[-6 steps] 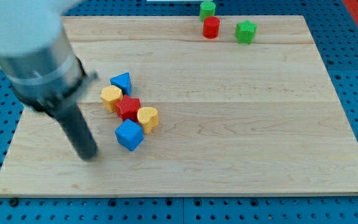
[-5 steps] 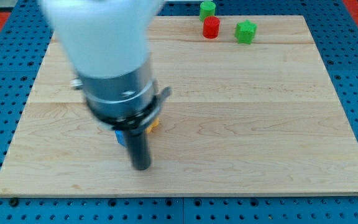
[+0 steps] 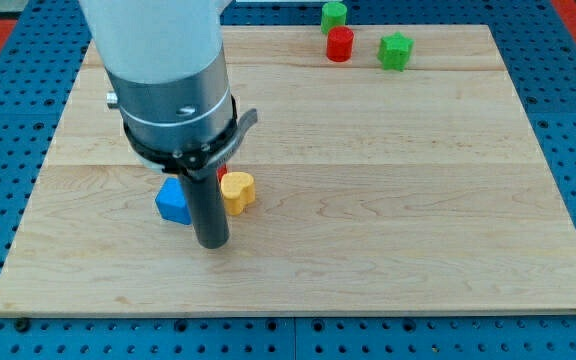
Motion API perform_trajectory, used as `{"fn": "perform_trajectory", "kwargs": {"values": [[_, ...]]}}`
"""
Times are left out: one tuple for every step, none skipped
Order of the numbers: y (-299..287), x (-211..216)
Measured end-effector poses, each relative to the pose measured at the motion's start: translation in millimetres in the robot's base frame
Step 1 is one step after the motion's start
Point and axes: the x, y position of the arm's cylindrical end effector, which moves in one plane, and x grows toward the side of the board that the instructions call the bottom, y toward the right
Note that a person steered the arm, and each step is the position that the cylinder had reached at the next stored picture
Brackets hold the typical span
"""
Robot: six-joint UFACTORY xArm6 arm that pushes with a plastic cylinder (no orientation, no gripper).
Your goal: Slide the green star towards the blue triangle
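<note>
At the view's lower left of the wooden board (image 3: pixel 388 230), my tip (image 3: pixel 213 244) sits on the surface just below a small cluster of blocks. No jaws here to be wide or narrow: the end effector is just a plain dark rod, holding nothing, w/ no block visibly pressed against its end. A blue block (image 3: pixel 173 202) sits just to the tip's left and a yellow heart (image 3: pixel 237 191) just to its upper right; a sliver of red shows betw. the rod and the heart, shape not clear.

Task progress, as I judge it: basically not started. The green star (image 3: pixel 395 50) is up near the view's top right, well apart from my tip, close to a red cylinder (image 3: pixel 340 44) and another green block (image 3: pixel 334 14), which sits on the board's top edge. The blue triangle isn't clearly visible; the arm's big body covers most of the cluster, so it's prob. hidden under there, but can't confirm. The visible blue block looks more cube-like than triangular.

What's left: get the tip across the board to the far side of the star, then push it down-left toward the cluster.

In the way: the red cylinder is just left of the star, so a push angled wrong could drag it along. The open board betw. star and cluster looks clear otherwise.
</note>
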Motion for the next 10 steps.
{"fn": "perform_trajectory", "kwargs": {"values": [[44,-9],[103,-107],[226,-181],[338,-257],[306,-300],[259,-311],[177,-298],[168,-298],[108,-261],[70,-196]]}}
